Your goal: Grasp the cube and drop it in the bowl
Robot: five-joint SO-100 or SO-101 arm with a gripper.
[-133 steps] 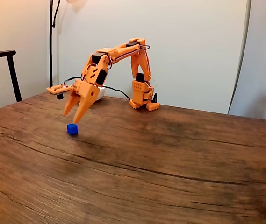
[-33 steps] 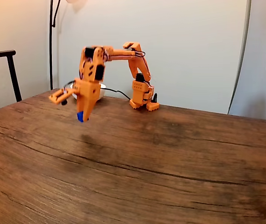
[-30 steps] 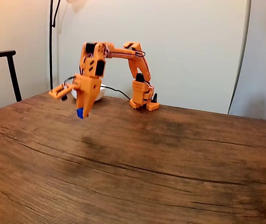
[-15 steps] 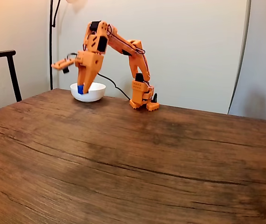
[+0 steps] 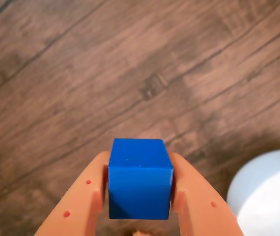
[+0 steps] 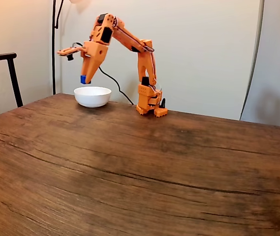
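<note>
I have raised the orange arm (image 6: pixel 130 42) from low over the table (image 6: pixel 144 167) half a second ago to well above the bowl (image 6: pixel 92 96), so the carry is nearly done and the release is what remains. The jaws (image 5: pixel 140 196) stay clamped on the cube (image 5: pixel 140 178), pinching its two side faces. In the wrist view the bowl's white rim sits off to the lower right, not yet beneath the cube.

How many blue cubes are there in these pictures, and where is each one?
1. The blue cube is held between the fingers of the gripper, raised above the white bowl at the table's far left in the fixed view. None lies on the visible table.
</note>
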